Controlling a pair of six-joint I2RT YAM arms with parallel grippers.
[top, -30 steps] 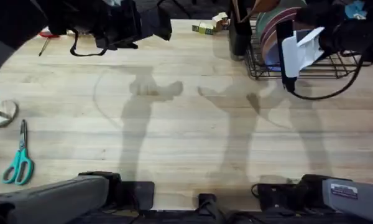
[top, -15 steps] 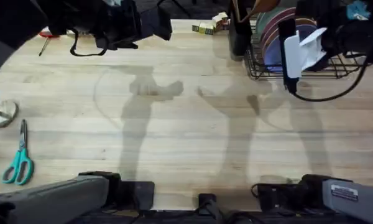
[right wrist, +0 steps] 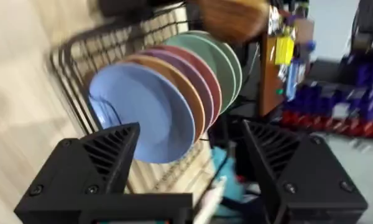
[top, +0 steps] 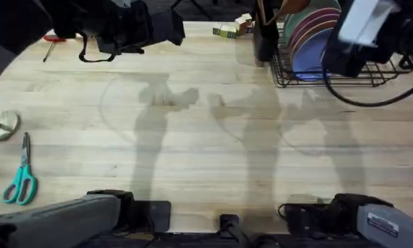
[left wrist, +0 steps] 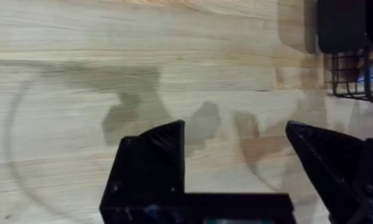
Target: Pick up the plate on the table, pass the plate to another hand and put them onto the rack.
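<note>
The glossy light-blue round plate (right wrist: 142, 115) now stands on edge in the black wire dish rack (top: 344, 74) at the far right of the light wooden plank counter (top: 193, 138), frontmost of a row w/ orange (right wrist: 185, 93), purple (right wrist: 201, 84) and teal-green (right wrist: 224, 59) plates behind it. Vs. a sec ago: the right arm was low at the rack's near side w/ its white wrist part hanging down in front of the plates; now it has lifted up and swung right, clear of the row. The right claw (right wrist: 186, 162) is spread wide and empty, plate standing free between and beyond its tips. I'd read that as release done, placement basically complete, arm retreating.

The left claw (left wrist: 236, 155) hangs over bare counter at far left-centre, also wide apart, holding nothing; it looks barely shifted over the last sec.

Materials: plate is smooth and shiny w/ a shallow rim, likely slick ceramic or melamine; rack is thin rigid wire w/ upright slots, so the plate leans on its neighbour. Counter is matte pale planks w/ visible grain. Teal-handled scissors (top: 20, 180) lie near left, uninvolved.
</note>
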